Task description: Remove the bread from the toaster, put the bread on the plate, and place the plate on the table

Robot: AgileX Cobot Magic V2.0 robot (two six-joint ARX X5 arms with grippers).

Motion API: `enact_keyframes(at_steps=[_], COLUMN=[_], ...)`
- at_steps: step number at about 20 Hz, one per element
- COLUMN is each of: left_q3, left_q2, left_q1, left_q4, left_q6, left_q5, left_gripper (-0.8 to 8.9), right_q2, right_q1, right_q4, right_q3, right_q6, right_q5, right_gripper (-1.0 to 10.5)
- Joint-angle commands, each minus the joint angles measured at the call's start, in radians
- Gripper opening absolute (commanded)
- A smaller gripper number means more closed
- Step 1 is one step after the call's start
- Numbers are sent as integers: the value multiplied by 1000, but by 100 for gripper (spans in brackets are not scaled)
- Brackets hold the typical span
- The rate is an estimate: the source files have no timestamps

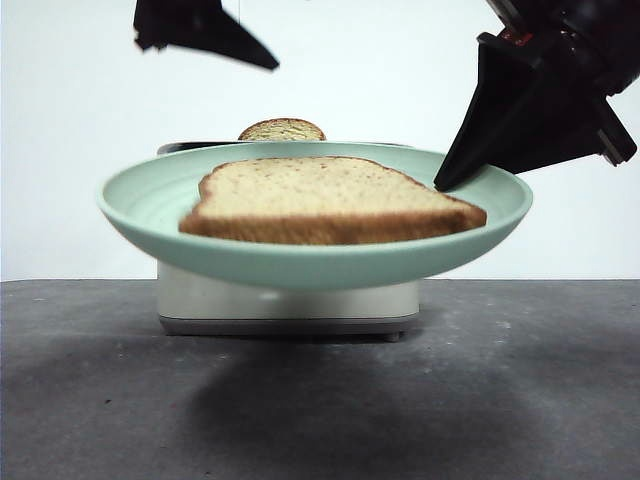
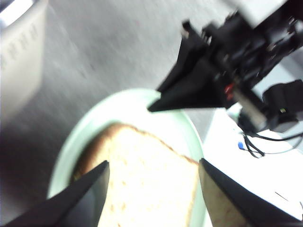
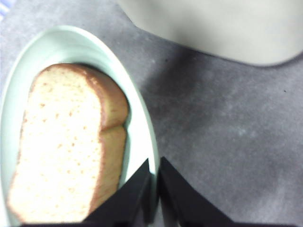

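Note:
The pale green plate [image 1: 130,200] hangs above the table [image 1: 100,380], in front of the cream toaster [image 1: 290,305]. The bread [image 1: 330,200] lies flat on the plate. My right gripper [image 1: 445,182] comes down from the upper right and is shut on the plate's rim [image 3: 142,123]; in the right wrist view its jaws [image 3: 154,163] pinch the edge beside the bread [image 3: 66,146]. My left gripper [image 2: 154,165] is open above the bread [image 2: 151,184], holding nothing, and shows high at the left in the front view [image 1: 262,58].
A second slice [image 1: 282,130] shows only its rounded brown top in the toaster behind the plate. The plate casts a shadow on the table. In the left wrist view, a white surface with cables [image 2: 255,146] lies past the table edge.

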Motion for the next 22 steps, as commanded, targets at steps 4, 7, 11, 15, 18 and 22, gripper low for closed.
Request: enact_keyframes(at_steps=[4, 7, 11, 15, 18, 22], left_q3=[161, 226, 249, 249, 249, 249], left_q2=[-55, -125, -241, -335, -381, -409], left_q1=[-15, -14, -14, -14, -14, -14], left_q4=[-93, -127, -134, -155, -193, -235], left_q6=[34, 33, 32, 32, 31, 32], left_q5=[-93, -172, -278, -340, -357, -357], left_gripper=[311, 310, 310, 310, 308, 296], right_q2=[18, 67, 192, 331, 414, 454], right_q1=[6, 6, 5, 4, -12, -21], right_q4=[14, 25, 108, 187, 216, 208], right_q3=[9, 9, 9, 9, 9, 9], right_q6=[5, 8, 27, 29, 27, 18], right_q5=[8, 18, 17, 18, 34, 70], right_gripper=[4, 4, 5, 4, 5, 5])
